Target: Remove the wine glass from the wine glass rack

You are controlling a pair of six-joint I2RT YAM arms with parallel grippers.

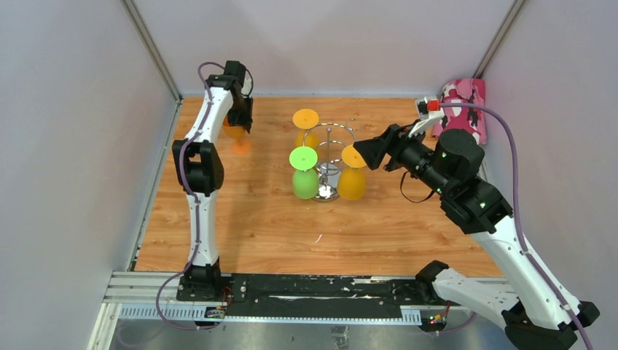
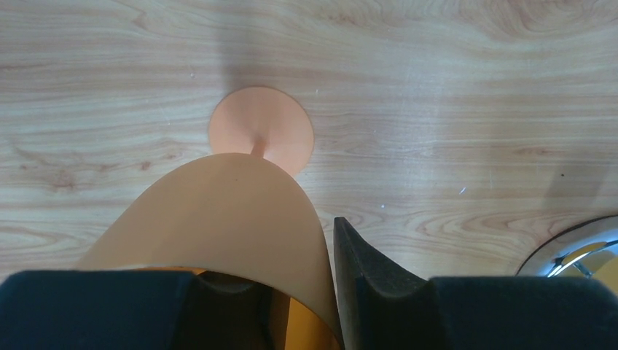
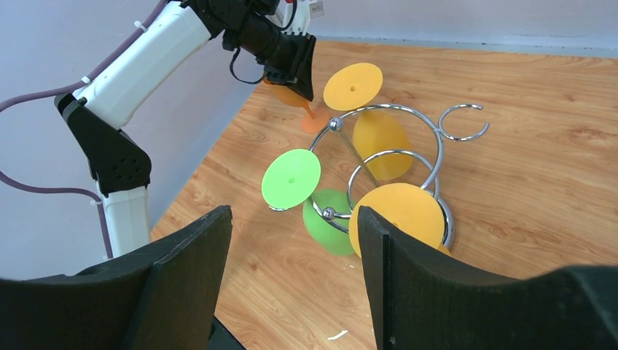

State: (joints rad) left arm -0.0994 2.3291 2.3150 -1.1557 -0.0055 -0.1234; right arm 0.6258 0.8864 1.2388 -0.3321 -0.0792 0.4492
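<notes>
The chrome wine glass rack (image 1: 331, 157) stands mid-table; it also shows in the right wrist view (image 3: 386, 157). Three glasses hang upside down on it: a green one (image 1: 304, 175), an orange one (image 1: 353, 179) and a yellow-orange one (image 1: 306, 127). One curled arm (image 3: 463, 120) is bare. My left gripper (image 1: 237, 124) is at the back left, opening at the rim of an orange wine glass (image 2: 226, 219). That glass stands upright with its foot (image 2: 261, 131) on the wood. My right gripper (image 1: 372, 153) is open and empty, just right of the rack, facing the hanging orange glass (image 3: 397, 219).
A pink patterned cloth (image 1: 463, 102) lies at the back right corner. Grey walls close in the table on three sides. The rack's round base (image 2: 576, 248) shows at the right edge of the left wrist view.
</notes>
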